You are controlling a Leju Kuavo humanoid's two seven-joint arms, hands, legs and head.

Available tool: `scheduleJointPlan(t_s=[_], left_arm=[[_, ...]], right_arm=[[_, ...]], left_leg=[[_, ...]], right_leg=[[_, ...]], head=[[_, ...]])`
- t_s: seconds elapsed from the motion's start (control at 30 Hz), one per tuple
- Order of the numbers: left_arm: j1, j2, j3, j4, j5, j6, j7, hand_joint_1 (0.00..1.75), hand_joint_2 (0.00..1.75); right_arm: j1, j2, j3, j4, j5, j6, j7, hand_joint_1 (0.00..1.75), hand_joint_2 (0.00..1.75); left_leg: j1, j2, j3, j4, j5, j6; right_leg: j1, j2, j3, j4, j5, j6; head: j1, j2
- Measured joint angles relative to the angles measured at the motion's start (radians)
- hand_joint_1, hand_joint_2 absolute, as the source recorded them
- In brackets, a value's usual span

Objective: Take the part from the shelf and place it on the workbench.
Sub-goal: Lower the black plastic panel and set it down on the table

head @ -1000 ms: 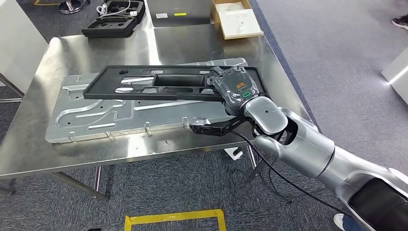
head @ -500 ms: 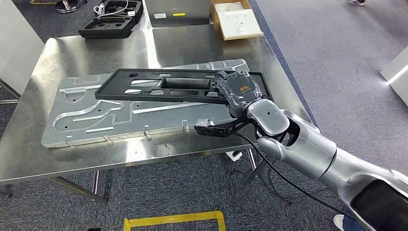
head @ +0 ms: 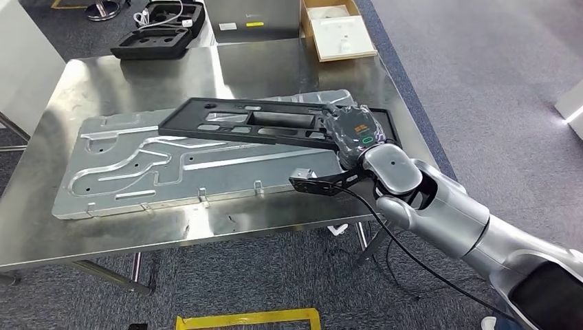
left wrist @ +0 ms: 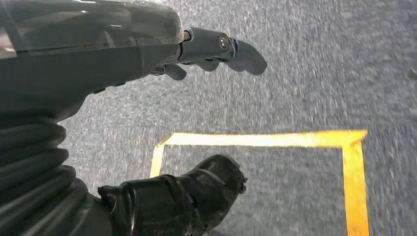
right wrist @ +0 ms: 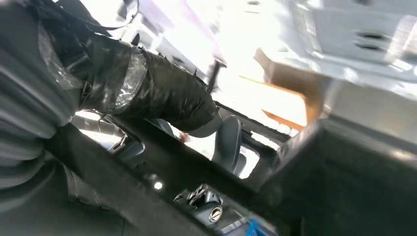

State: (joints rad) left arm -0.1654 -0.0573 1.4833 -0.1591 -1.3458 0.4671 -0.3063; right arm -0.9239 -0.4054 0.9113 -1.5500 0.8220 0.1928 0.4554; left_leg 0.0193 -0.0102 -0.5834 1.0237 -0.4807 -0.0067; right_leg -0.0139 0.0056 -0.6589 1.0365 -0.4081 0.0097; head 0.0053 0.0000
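Right hand (head: pixel 354 132) fingers grip the black part (head: pixel 247 121), seemingly above the workbench (head: pixel 137 75); left hand (left wrist: pixel 147 123) fingers spread.

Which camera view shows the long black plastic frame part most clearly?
The head view: the long black plastic frame part is seen whole, one end gripped by the right hand, above the grey metal panel. The right wrist view gives a blurred close piece; the left wrist view looks at floor.
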Motion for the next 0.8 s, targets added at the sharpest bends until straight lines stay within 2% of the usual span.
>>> scheduleJointPlan(t_s=[0.07,0.17,0.2,0.23,0.27,0.33,0.37,0.4,0.5,0.57,0.6,0.67,0.7,0.73,0.77,0.8], left_arm=[[0.0,-0.001,0.0,0.0,0.004,-0.004,-0.014,0.0,1.75],[0.001,0.002,0.0,0.0,0.014,-0.033,-0.053,0.0,1.75],[0.002,0.002,0.0,0.0,0.017,-0.042,-0.069,0.0,1.75],[0.002,0.003,0.0,0.0,0.018,-0.049,-0.083,0.0,1.75],[0.002,0.003,0.0,0.0,0.018,-0.055,-0.094,0.0,1.75],[0.002,0.005,0.0,0.0,0.016,-0.065,-0.107,0.0,0.87],[0.001,0.007,0.0,0.0,0.015,-0.07,-0.111,0.0,0.44],[0.0,0.008,0.0,0.0,0.015,-0.072,-0.113,0.0,0.0],[0.0,0.009,0.0,0.0,0.016,-0.059,-0.113,0.0,0.0],[0.0,0.009,0.0,0.0,0.02,-0.038,-0.101,0.0,0.0],[0.0,0.009,0.0,0.0,0.024,-0.029,-0.092,0.0,0.0],[-0.001,0.009,0.001,0.0,0.033,-0.016,-0.074,0.0,0.0],[0.0,0.009,0.003,0.0,0.036,-0.013,-0.069,0.0,0.0],[0.001,0.009,0.004,0.0,0.04,-0.011,-0.064,0.0,0.0],[0.001,0.009,0.005,0.0,0.043,-0.008,-0.061,0.0,0.0],[0.001,0.009,0.006,0.0,0.045,-0.006,-0.057,0.0,0.0]], right_arm=[[0.003,-0.006,-0.002,0.006,-0.006,0.005,0.005,1.75,1.75],[0.012,-0.014,-0.005,0.017,-0.027,0.027,0.011,0.44,0.44],[0.017,-0.016,-0.005,0.021,-0.037,0.039,0.014,0.0,0.0],[0.023,-0.019,-0.005,0.026,-0.048,0.051,0.016,0.0,0.0],[0.028,-0.023,-0.005,0.031,-0.058,0.06,0.018,0.0,0.0],[0.033,-0.03,-0.005,0.041,-0.075,0.075,0.022,0.0,0.0],[0.034,-0.034,-0.006,0.046,-0.082,0.08,0.024,0.0,0.0],[0.035,-0.038,-0.007,0.053,-0.091,0.087,0.027,0.0,0.0],[0.041,-0.053,-0.012,0.078,-0.129,0.11,0.041,0.0,0.0],[0.044,-0.066,-0.016,0.099,-0.156,0.12,0.05,0.0,0.0],[0.046,-0.073,-0.017,0.112,-0.166,0.122,0.052,0.0,0.0],[0.053,-0.084,-0.018,0.137,-0.177,0.12,0.053,0.0,0.0],[0.059,-0.087,-0.018,0.147,-0.181,0.119,0.053,0.0,0.0],[0.064,-0.089,-0.018,0.155,-0.184,0.117,0.053,0.0,0.0],[0.067,-0.091,-0.018,0.161,-0.186,0.115,0.053,0.0,0.0],[0.068,-0.092,-0.018,0.166,-0.188,0.113,0.053,0.0,0.0]], left_leg=[[0.002,0.003,-0.018,0.045,-0.03,-0.006],[0.001,0.005,-0.114,0.229,-0.1,-0.007],[0.0,0.005,-0.141,0.271,-0.104,-0.006],[-0.001,0.005,-0.152,0.276,-0.088,-0.003],[-0.003,0.005,-0.143,0.242,-0.055,0.002],[-0.01,0.005,-0.09,0.114,0.02,0.019],[-0.014,0.006,-0.064,0.056,0.039,0.025],[-0.018,0.006,-0.049,0.022,0.046,0.03],[-0.019,0.006,-0.034,-0.007,0.047,0.035],[-0.013,0.007,-0.021,-0.026,0.055,0.042],[-0.01,0.007,-0.016,-0.033,0.058,0.044],[-0.01,0.006,-0.014,-0.034,0.058,0.047],[-0.01,0.006,-0.014,-0.032,0.057,0.047],[-0.009,0.006,-0.014,-0.029,0.054,0.046],[-0.006,0.007,-0.014,-0.025,0.051,0.043],[-0.004,0.006,-0.015,-0.018,0.047,0.038]], right_leg=[[-0.002,-0.001,0.007,-0.005,-0.002,-0.014],[0.004,0.0,0.015,-0.006,-0.008,-0.027],[0.007,0.0,0.018,-0.006,-0.01,-0.03],[0.01,0.001,0.021,-0.006,-0.013,-0.032],[0.012,0.002,0.026,-0.005,-0.016,-0.034],[0.018,0.003,0.036,-0.005,-0.022,-0.033],[0.02,0.004,0.037,-0.004,-0.025,-0.031],[0.02,0.004,0.037,-0.004,-0.026,-0.027],[0.015,0.004,0.036,-0.008,-0.026,-0.012],[0.014,0.004,0.025,0.023,-0.048,0.0],[0.012,0.003,0.004,0.068,-0.073,0.006],[0.005,0.003,-0.058,0.193,-0.123,0.016],[0.0,0.003,-0.083,0.237,-0.133,0.021],[-0.005,0.002,-0.093,0.248,-0.125,0.026],[-0.01,0.001,-0.081,0.219,-0.1,0.031],[-0.015,-0.001,-0.053,0.159,-0.066,0.037]], head=[[-0.002,0.0],[-0.005,0.0],[-0.006,0.0],[-0.006,0.0],[-0.006,0.0],[-0.005,0.0],[-0.004,0.0],[-0.004,0.0],[-0.004,0.0],[-0.001,0.0],[0.001,0.0],[0.002,0.0],[0.002,0.0],[0.002,0.0],[0.002,0.0],[0.002,0.0]])
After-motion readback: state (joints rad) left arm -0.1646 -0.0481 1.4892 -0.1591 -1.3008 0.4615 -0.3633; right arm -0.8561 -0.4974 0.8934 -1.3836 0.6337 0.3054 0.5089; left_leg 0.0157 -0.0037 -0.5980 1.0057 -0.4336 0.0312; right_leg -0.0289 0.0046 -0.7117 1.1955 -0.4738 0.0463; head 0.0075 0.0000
